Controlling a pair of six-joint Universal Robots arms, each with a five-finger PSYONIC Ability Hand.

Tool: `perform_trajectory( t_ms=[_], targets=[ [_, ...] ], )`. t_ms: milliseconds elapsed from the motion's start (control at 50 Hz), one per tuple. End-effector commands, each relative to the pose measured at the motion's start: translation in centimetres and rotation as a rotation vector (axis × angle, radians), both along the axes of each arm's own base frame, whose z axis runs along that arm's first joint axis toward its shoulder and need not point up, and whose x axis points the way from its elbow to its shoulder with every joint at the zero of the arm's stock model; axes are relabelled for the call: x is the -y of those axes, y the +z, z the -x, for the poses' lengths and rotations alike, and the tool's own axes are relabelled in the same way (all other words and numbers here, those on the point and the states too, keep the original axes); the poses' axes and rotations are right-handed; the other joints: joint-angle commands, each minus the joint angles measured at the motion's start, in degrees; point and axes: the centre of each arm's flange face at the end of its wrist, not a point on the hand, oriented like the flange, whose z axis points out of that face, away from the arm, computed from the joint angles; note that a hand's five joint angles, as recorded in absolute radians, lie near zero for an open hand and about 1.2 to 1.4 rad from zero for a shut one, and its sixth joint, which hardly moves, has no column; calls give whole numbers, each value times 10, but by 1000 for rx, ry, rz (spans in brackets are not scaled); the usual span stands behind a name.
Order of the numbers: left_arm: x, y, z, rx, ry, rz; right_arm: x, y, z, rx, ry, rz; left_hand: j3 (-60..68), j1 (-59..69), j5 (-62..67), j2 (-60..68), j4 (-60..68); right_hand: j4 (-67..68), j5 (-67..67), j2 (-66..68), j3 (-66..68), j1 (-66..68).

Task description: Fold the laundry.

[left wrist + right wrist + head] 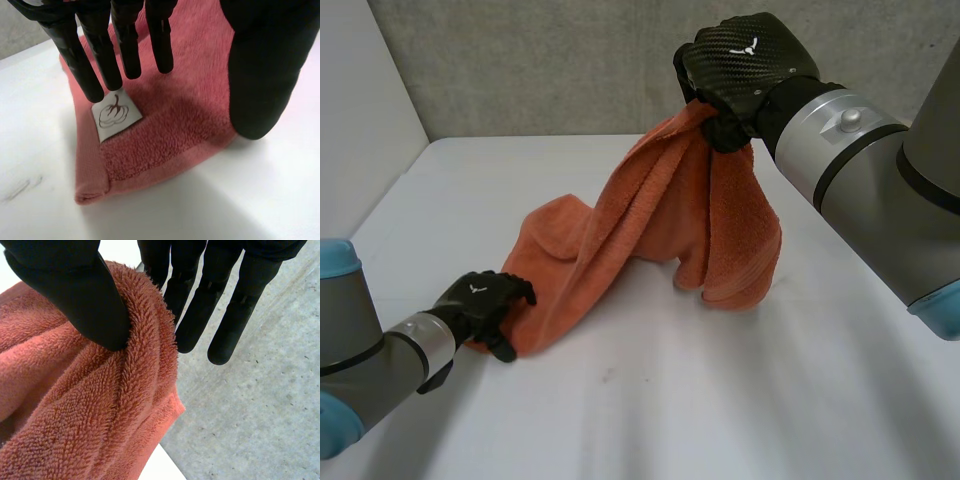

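Note:
A salmon terry towel (650, 220) is drawn up into a peak over the white table (720, 400). My right hand (740, 60) holds that peak high at the back, shut on a bunched edge. In the right wrist view its thumb (75, 290) pinches the towel (100, 410) against the fingers. The towel's low end trails to the front left, where my left hand (480, 300) rests at a corner. In the left wrist view the hand (100, 55) is open: straight fingers reach down over that corner of the towel (175, 135), just above a white label (115, 116), with the thumb (265, 75) held apart.
A grey wall (570, 60) runs behind the table and a white side panel (360, 100) stands at the left. Bare tabletop lies in front of the towel and to its right.

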Motion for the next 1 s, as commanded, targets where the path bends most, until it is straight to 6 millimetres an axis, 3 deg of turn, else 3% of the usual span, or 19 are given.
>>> perform_trajectory(
  t_ms=[20, 160, 320, 440, 460, 540, 620, 700, 720, 860, 920, 980, 1000],
  targets=[
    [-11, 16, 0, -66, 34, -30, 2, -2, 0, -3, -3, -2, 38, 43, 34, 39, 36, 114, 154, 127, 119, 174],
    [-15, 16, 6, -78, 20, -45, 2, 0, 0, 1, -3, 1, 38, 43, 34, 39, 36, 114, 154, 127, 119, 174],
    [-30, 2, 39, -79, -92, -79, 0, 7, 0, 19, -4, 15, 37, 41, 32, 38, 34, 114, 154, 127, 119, 174],
    [-23, -8, 54, -106, -44, -105, -1, 12, 2, 35, -7, 17, 68, 73, 64, 69, 66, 114, 154, 127, 119, 174],
    [-20, -9, 55, -109, -26, -105, -1, 13, 3, 43, -12, 17, 104, 108, 99, 104, 101, 114, 154, 127, 119, 174],
    [-5, -12, 60, -107, 71, -62, 0, 17, 8, 53, -28, 21, 525, 529, 521, 526, 523, 114, 154, 127, 119, 174],
    [12, 0, 51, -92, 206, 48, -2, 17, 10, 43, -27, 19, 526, 530, 522, 527, 523, 114, 154, 127, 119, 174],
    [19, 51, 34, -150, 287, 205, 0, 12, 17, 14, -41, -8, 526, 530, 522, 527, 523, 114, 154, 127, 119, 174],
    [22, 68, 21, -177, 311, 259, 3, 11, 20, 4, -52, -18, 526, 530, 522, 527, 523, 114, 154, 127, 119, 174],
    [15, 129, -9, -274, 262, 474, 14, -9, 48, -210, -109, -104, 526, 530, 522, 527, 523, 114, 154, 127, 119, 174],
    [10, 140, -12, -289, 233, 505, 14, -26, 57, -329, -101, -171, 526, 530, 522, 527, 523, 114, 154, 127, 119, 174],
    [10, 133, -12, -285, 212, 482, 17, -40, 65, -409, -101, -228, 526, 530, 522, 527, 523, 114, 154, 127, 119, 174],
    [11, 130, -12, -282, 211, 472, 20, -54, 66, -463, -88, -268, 526, 530, 522, 527, 523, 114, 154, 127, 119, 174]
  ],
)
